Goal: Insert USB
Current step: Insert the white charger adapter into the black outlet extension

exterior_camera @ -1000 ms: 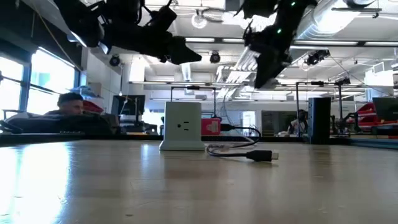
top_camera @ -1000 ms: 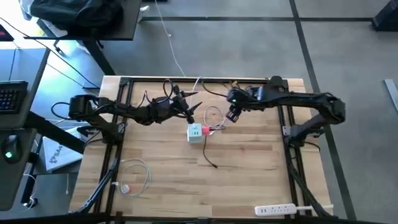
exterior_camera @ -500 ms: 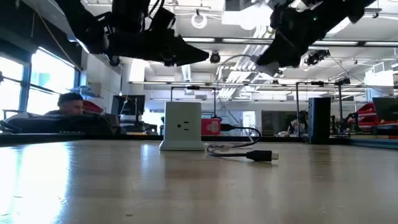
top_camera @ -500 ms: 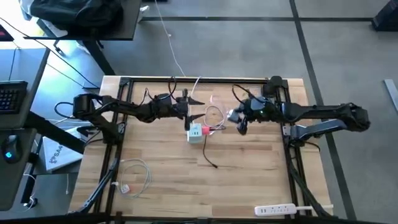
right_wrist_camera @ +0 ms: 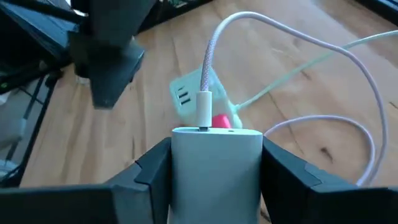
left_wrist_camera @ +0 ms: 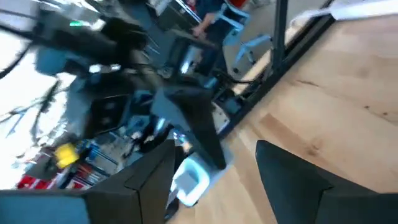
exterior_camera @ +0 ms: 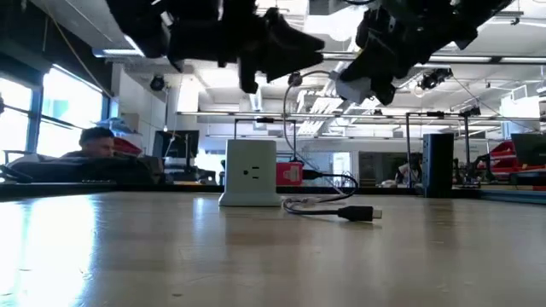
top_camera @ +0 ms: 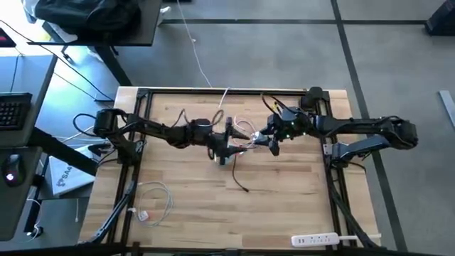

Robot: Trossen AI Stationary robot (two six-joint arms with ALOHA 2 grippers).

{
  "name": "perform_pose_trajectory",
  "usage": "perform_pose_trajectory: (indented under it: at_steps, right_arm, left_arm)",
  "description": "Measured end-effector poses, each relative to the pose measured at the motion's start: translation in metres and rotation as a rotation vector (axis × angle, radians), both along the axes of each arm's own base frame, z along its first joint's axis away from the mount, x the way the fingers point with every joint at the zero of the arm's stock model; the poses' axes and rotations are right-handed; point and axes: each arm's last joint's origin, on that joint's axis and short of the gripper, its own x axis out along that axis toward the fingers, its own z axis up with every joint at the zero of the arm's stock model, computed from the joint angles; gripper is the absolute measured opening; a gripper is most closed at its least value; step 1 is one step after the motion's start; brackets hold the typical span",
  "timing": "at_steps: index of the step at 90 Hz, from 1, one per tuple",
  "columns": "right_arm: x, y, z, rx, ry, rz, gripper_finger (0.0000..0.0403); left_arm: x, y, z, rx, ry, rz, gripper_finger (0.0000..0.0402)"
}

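Evidently approach stage: white plug already gripped

USB (exterior_camera: 289, 173) sits against white charger cube (exterior_camera: 250, 173), mid-worktop; seated or not, can't tell. Left gripper (top_camera: 226, 139) hangs over cube, fingers spread, empty. Right gripper (right_wrist_camera: 216, 180) clamps pale block (right_wrist_camera: 216, 146) trailing braided cable (right_wrist_camera: 261, 25).

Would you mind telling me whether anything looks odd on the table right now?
Yes: the right end effector clamps a pale block with a white cable, while the red USB sits untouched beside the charger cube.
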Motion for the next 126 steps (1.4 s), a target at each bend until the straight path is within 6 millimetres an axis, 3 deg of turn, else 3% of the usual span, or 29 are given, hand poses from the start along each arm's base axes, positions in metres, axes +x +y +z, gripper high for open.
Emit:
perform_pose_trajectory:
  at_steps: [23, 57, 76, 86, 103, 126]
  right_arm:
    - [0.002, -0.004, 0.015, 0.026, 0.030, 0.080, 0.0154]
    - [0.006, 0.004, 0.010, 0.072, 0.053, 0.165, 0.0154]
    - [0.005, 0.006, 0.006, 0.088, 0.087, 0.178, 0.0154]
    - [0.005, 0.005, 0.006, 0.087, 0.083, 0.179, 0.0161]
    - [0.005, 0.005, 0.006, 0.090, 0.087, 0.181, 0.0181]
    - [0.007, 0.004, 0.017, -0.002, 0.073, 0.205, 0.0186]
  left_arm:
    - [0.022, 0.002, 0.005, 0.123, 0.022, 0.024, 0.0197]
    - [0.059, -0.002, -0.016, 0.266, 0.046, -0.011, 0.0197]
    - [0.065, -0.008, -0.018, 0.267, 0.044, -0.027, 0.0195]
    - [0.065, -0.009, -0.018, 0.269, 0.047, -0.021, 0.0171]
    - [0.065, -0.011, -0.018, 0.329, 0.054, 0.030, 0.0088]
    - [0.065, -0.021, -0.013, 0.323, 0.043, 0.162, 0.0086]
